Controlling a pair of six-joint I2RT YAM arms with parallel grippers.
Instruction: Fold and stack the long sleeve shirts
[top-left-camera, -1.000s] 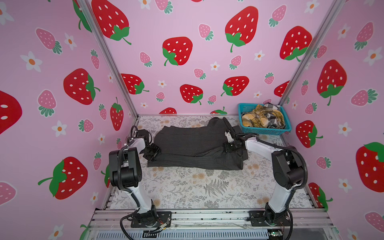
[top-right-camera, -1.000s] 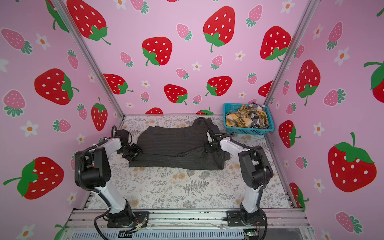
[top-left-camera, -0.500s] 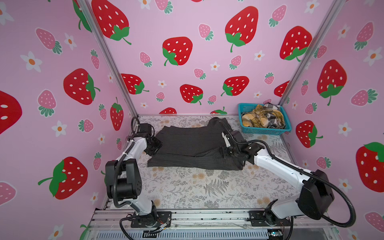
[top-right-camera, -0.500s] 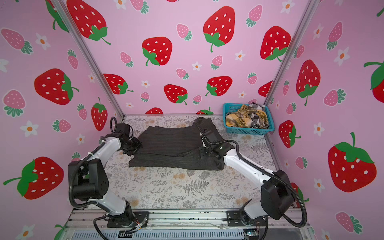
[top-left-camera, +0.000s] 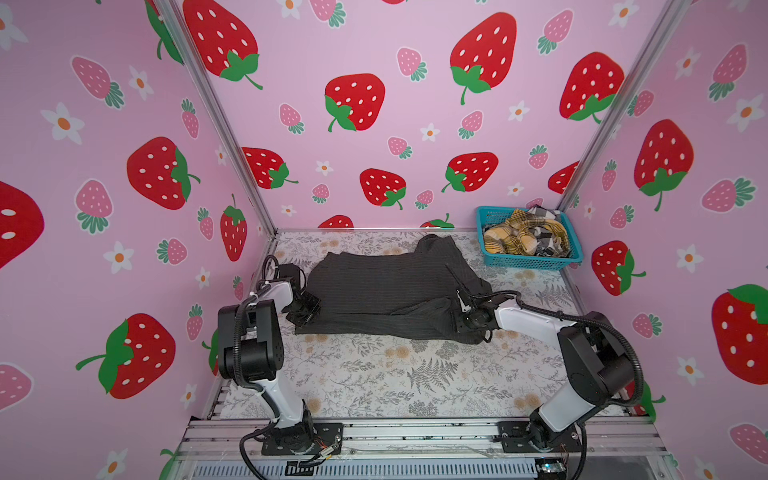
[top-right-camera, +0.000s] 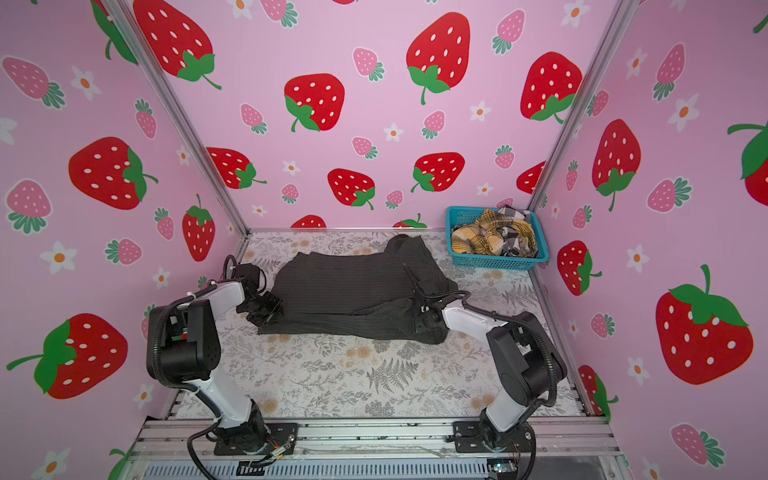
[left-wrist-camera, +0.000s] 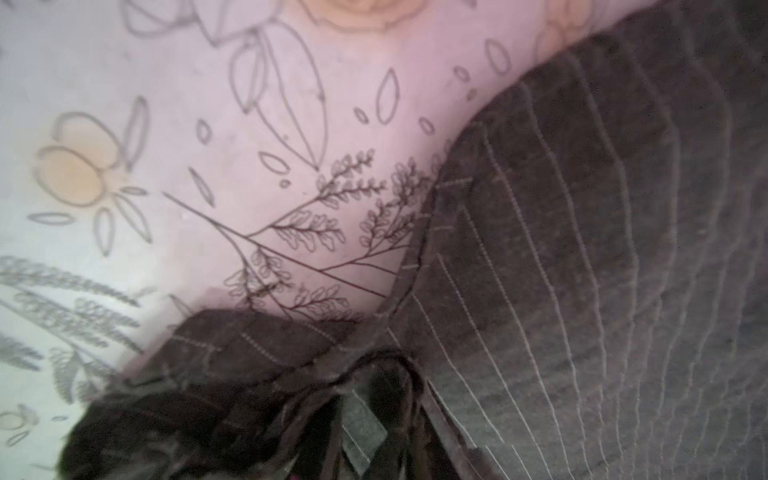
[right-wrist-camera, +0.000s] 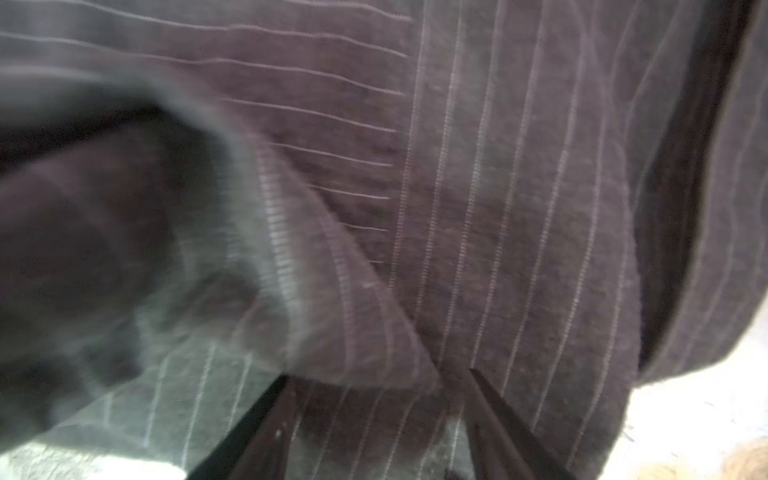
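A dark charcoal pinstriped long sleeve shirt (top-left-camera: 374, 286) (top-right-camera: 340, 286) lies spread on the floral table, with one sleeve folded along its front edge. My left gripper (top-left-camera: 306, 311) (top-right-camera: 266, 309) is at the shirt's left edge. In the left wrist view a bunch of the striped cloth (left-wrist-camera: 374, 399) is gathered up where the jaws are and hides the fingers. My right gripper (right-wrist-camera: 378, 374) is at the shirt's right front corner, its two dark fingers (right-wrist-camera: 266, 428) apart over the cloth. A mustard plaid shirt (top-left-camera: 509, 243) and a black-and-white checked shirt (top-left-camera: 546, 245) lie crumpled in the basket.
A turquoise mesh basket (top-left-camera: 528, 262) (top-right-camera: 494, 262) stands in the back right corner. Pink strawberry walls close in the left, back and right sides. Bare floral tabletop (top-left-camera: 415, 374) stretches in front of the shirt, as far as the metal rail holding both arm bases.
My left gripper has closed on the shirt's left edge. The right arm swung out low and came back, its gripper now nearer the front, with its jaws wider.
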